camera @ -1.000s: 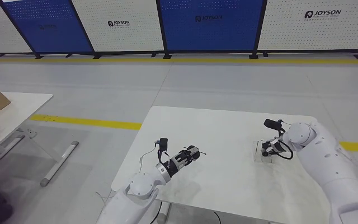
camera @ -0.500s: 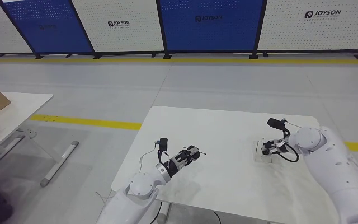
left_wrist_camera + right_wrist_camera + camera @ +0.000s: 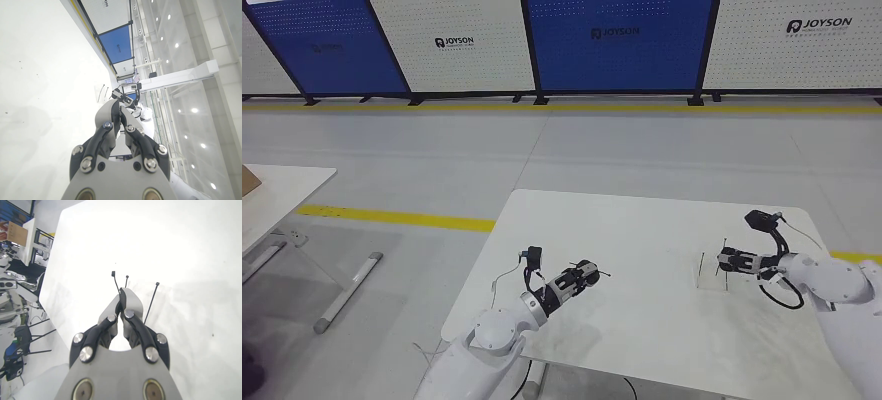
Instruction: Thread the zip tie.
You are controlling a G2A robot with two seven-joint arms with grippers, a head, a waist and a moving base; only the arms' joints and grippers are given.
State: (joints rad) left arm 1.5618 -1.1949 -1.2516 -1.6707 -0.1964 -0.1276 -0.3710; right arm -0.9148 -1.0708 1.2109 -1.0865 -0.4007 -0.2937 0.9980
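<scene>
Two pinched-shut grippers: the right gripper [image 3: 121, 291] clamps a zip tie [image 3: 115, 280]; the left gripper [image 3: 119, 103] apparently nips a second tie [image 3: 604, 272].

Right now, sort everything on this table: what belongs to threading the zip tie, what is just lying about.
In the job:
zip tie pinched in the right fingers
thin black tie across the shut left fingers

Lying about:
spare tie and second spare tie on the table, near the right fingers
</scene>
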